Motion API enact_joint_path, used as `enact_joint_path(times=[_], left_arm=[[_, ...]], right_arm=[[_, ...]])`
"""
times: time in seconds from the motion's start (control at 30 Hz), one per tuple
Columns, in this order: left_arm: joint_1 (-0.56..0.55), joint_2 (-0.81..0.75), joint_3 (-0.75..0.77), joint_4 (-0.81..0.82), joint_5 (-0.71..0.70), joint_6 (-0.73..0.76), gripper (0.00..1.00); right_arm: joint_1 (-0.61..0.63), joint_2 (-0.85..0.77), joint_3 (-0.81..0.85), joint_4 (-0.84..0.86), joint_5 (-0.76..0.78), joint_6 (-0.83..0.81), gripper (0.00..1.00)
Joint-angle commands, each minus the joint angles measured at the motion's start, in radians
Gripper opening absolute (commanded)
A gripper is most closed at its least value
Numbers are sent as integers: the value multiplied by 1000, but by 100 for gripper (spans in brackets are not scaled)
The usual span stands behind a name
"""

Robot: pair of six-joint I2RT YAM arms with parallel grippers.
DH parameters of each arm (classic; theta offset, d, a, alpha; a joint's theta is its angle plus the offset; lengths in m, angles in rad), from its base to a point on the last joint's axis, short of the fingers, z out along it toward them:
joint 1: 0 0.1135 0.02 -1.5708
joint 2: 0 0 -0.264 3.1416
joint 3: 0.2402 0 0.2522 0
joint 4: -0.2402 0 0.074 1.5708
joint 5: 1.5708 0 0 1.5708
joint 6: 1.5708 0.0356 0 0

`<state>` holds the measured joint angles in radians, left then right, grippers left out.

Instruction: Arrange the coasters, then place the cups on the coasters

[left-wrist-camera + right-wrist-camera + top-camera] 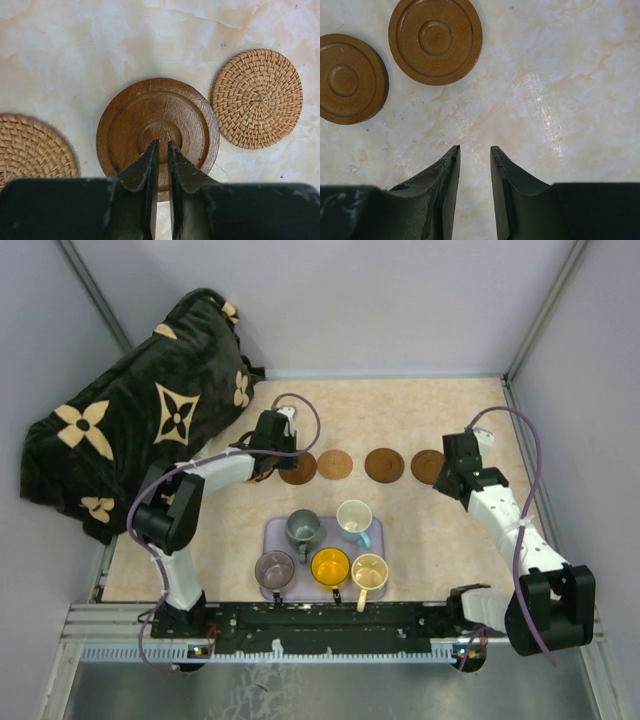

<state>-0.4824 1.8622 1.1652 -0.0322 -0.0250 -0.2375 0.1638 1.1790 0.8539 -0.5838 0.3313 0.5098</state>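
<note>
Five brown coasters lie in a row across the table: a dark wooden one (297, 468), two lighter ones (335, 464), and two more wooden ones (384, 464) (428, 466). My left gripper (278, 466) hangs shut over the wooden coaster (157, 132), holding nothing. Woven coasters lie to either side of it (257, 97) (30, 150). My right gripper (475, 150) is narrowly open over bare table, with nothing between its fingers. Two wooden coasters (435, 40) (347, 77) lie ahead of it to the left. Several cups stand on the lavender tray (328, 526): grey-green (304, 529), light blue (354, 519), purple-grey (274, 569), yellow (330, 566), cream (369, 571).
A black blanket with tan flower shapes (140, 410) is heaped at the back left, close to the left arm. Grey walls enclose the table on three sides. The tray sits near the front edge between the two arm bases.
</note>
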Motion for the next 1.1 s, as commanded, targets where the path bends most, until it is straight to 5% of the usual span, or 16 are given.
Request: enact_joint_path(times=[0.0,1.07], left_arm=[[-13,36,47,-16,32,14,18],[-15,85,54,-73,-66,13,18]], right_arm=[[6,-20,38,32,10,7,32],[6,-11,35,36,4,12,32]])
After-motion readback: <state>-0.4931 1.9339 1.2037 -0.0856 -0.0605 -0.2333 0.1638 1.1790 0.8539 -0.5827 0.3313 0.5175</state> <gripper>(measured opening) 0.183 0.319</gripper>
